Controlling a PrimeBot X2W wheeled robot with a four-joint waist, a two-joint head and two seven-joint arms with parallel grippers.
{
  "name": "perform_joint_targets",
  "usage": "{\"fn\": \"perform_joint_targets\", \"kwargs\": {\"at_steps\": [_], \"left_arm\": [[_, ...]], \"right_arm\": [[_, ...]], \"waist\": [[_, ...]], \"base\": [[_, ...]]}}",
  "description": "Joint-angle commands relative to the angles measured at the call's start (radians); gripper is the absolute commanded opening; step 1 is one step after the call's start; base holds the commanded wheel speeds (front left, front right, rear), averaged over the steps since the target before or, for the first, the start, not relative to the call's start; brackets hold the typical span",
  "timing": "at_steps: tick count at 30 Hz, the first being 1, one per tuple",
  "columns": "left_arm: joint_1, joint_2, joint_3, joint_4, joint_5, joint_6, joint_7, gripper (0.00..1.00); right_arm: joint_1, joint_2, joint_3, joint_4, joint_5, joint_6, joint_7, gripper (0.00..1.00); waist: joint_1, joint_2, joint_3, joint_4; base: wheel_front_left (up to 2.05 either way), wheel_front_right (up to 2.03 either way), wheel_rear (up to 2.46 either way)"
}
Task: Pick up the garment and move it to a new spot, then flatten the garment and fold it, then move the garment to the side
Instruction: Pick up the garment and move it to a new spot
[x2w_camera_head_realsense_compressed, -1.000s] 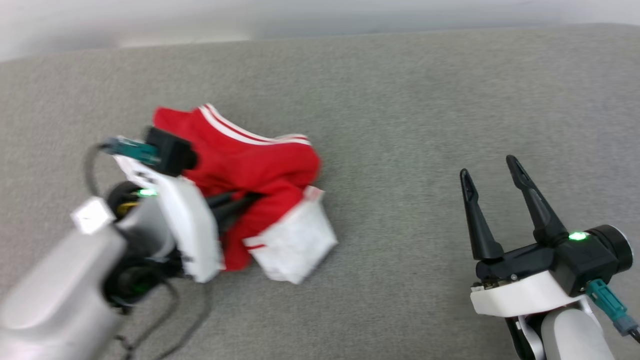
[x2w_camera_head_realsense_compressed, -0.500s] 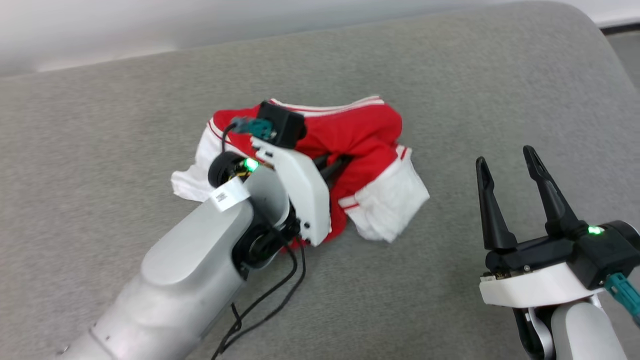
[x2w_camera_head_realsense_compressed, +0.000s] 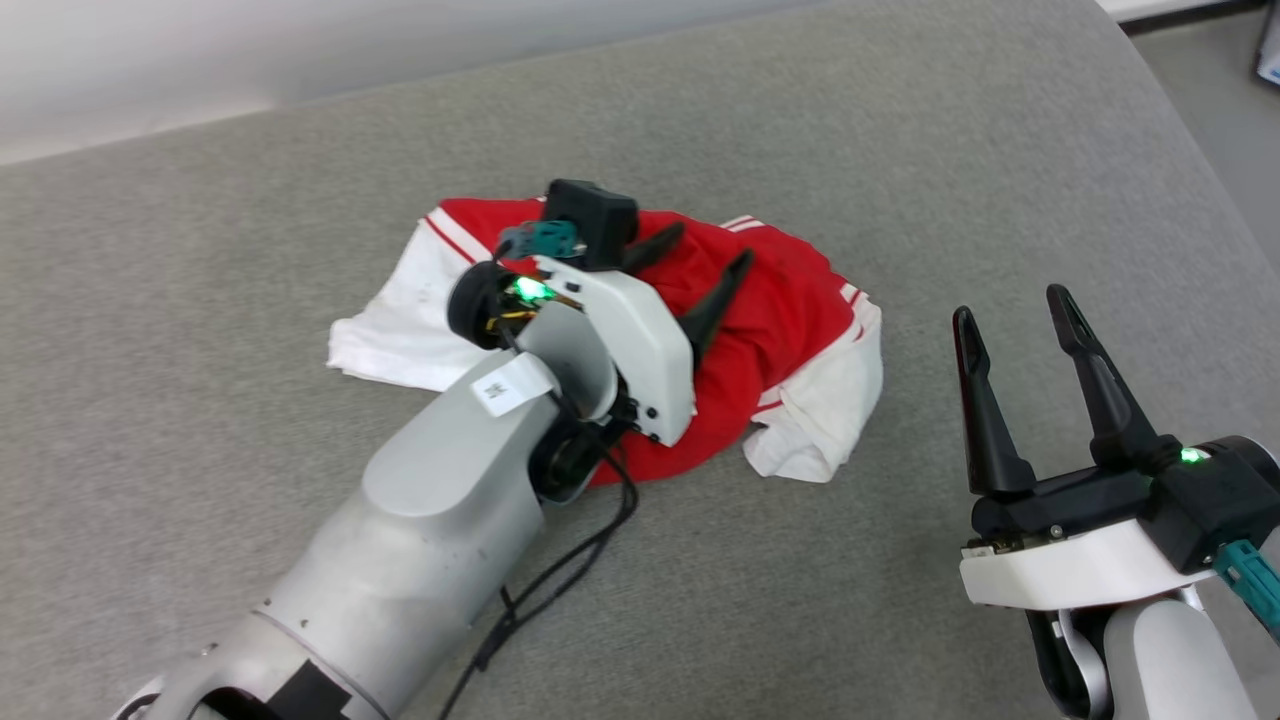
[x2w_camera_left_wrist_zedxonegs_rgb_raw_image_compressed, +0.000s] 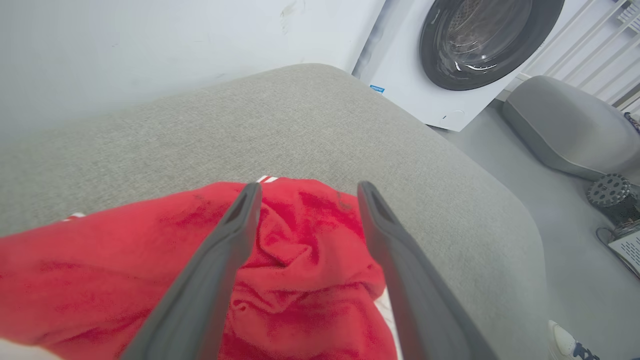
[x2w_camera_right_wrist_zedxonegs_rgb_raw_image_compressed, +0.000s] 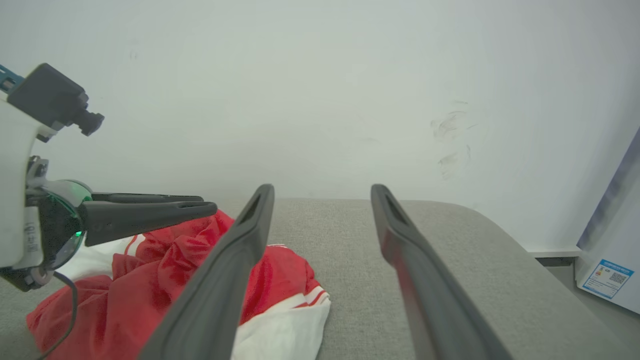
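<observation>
The garment (x2w_camera_head_realsense_compressed: 790, 310) is lying in a crumpled heap near the middle of the grey upholstered surface (x2w_camera_head_realsense_compressed: 300, 180), red body bunched uppermost. 1 white sleeve (x2w_camera_head_realsense_compressed: 400, 320) is spreading flat toward the robot's left. The other white sleeve (x2w_camera_head_realsense_compressed: 830, 410), with red-striped trim, is trailing off the heap toward the robot's right. The left gripper (x2w_camera_head_realsense_compressed: 714, 242) is reaching over the heap from the near side, and its 2 dark fingers are standing wide apart with nothing pinched between them. In the left wrist view the red cloth is sitting loose and wrinkled beneath and between those spread fingers. In the right wrist view the same fingers are running level just above the top of the pile; whether their tips are brushing the cloth cannot be told. The right gripper (x2w_camera_head_realsense_compressed: 1010, 304) is hovering well apart from the garment on the robot's right. Its 2 fingers are likewise spread fully, holding nothing and pointing toward the pale wall (x2w_camera_right_wrist_zedxonegs_rgb_raw_image_compressed: 320, 100) behind the surface. A white front-loading washing machine (x2w_camera_left_wrist_zedxonegs_rgb_raw_image_compressed: 465, 50) with a dark round door is standing on the floor beyond the rounded far corner of the surface.
</observation>
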Motion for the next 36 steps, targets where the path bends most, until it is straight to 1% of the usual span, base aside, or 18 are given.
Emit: {"fn": "perform_joint_targets", "kwargs": {"at_steps": [1, 5, 8, 11, 14, 16, 17, 21, 24, 27, 29, 32, 36], "left_arm": [[-0.013, 0.010, 0.006, 0.012, 0.010, -0.008, -0.033, 1.00], [-0.020, 0.047, 0.017, 0.021, 0.042, -0.019, -0.133, 1.00], [-0.009, 0.093, 0.034, 0.009, 0.064, -0.014, -0.202, 1.00], [0.023, 0.155, 0.065, -0.026, 0.085, -0.002, -0.246, 1.00], [0.066, 0.233, 0.112, -0.089, 0.111, 0.027, -0.265, 1.00], [0.100, 0.274, 0.158, -0.170, 0.154, 0.057, -0.269, 1.00], [0.135, 0.291, 0.190, -0.217, 0.177, 0.078, -0.270, 1.00], [0.316, 0.339, 0.282, -0.388, 0.255, 0.116, -0.269, 1.00], [0.451, 0.337, 0.350, -0.487, 0.285, 0.138, -0.269, 1.00], [0.582, 0.309, 0.432, -0.575, 0.305, 0.150, -0.269, 1.00], [0.661, 0.282, 0.474, -0.629, 0.329, 0.142, -0.269, 1.00], [0.758, 0.222, 0.532, -0.707, 0.389, 0.129, -0.269, 1.00], [0.849, 0.151, 0.561, -0.727, 0.464, 0.092, -0.269, 1.00]], "right_arm": [[0.003, 0.003, -0.004, 0.002, -0.007, 0.000, -0.002, 1.00], [0.023, 0.003, -0.014, 0.008, -0.027, 0.000, -0.002, 1.00], [0.034, 0.003, -0.017, 0.013, -0.043, 0.000, -0.002, 1.00], [0.052, 0.003, -0.020, 0.019, -0.054, 0.000, -0.002, 1.00], [0.065, 0.003, -0.021, 0.023, -0.064, 0.000, -0.002, 1.00], [0.076, 0.003, -0.025, 0.027, -0.070, 0.000, -0.002, 1.00], [0.082, 0.003, -0.026, 0.027, -0.071, 0.000, -0.002, 1.00], [0.098, 0.003, -0.030, 0.029, -0.074, 0.000, -0.002, 1.00], [0.112, 0.003, -0.032, 0.031, -0.072, 0.000, -0.002, 1.00], [0.116, 0.003, -0.029, 0.030, -0.071, 0.000, -0.002, 1.00], [0.121, 0.003, -0.028, 0.029, -0.068, 0.000, -0.002, 1.00], [0.130, 0.003, -0.024, 0.032, -0.067, 0.000, -0.002, 1.00], [0.135, 0.003, -0.023, 0.033, -0.069, 0.000, -0.002, 1.00]], "waist": [[-0.0001, -0.0001, -0.022, 0.023], [-0.0001, -0.0001, -0.064, 0.078], [-0.0001, -0.0001, -0.095, 0.120], [-0.0001, -0.0001, -0.124, 0.159], [-0.0001, -0.0001, -0.150, 0.192], [-0.0001, -0.0001, -0.165, 0.211], [-0.0001, -0.0001, -0.172, 0.220], [-0.0001, -0.0001, -0.194, 0.243], [-0.0001, -0.0001, -0.207, 0.255], [-0.0001, -0.0001, -0.214, 0.259], [-0.0001, -0.0001, -0.217, 0.262], [-0.0001, -0.0001, -0.220, 0.267], [-0.0001, -0.0001, -0.222, 0.272]], "base": [[0.00, 0.00, 0.00], [0.00, 0.00, 0.00], [0.00, 0.00, 0.00], [0.00, 0.00, 0.00], [0.00, 0.00, 0.00], [0.00, 0.00, 0.00], [0.00, 0.00, 0.00], [0.00, 0.00, 0.00], [0.00, 0.00, 0.00], [0.00, 0.00, 0.00], [0.00, 0.00, 0.00], [0.00, 0.00, 0.00], [0.00, 0.00, 0.00]]}}
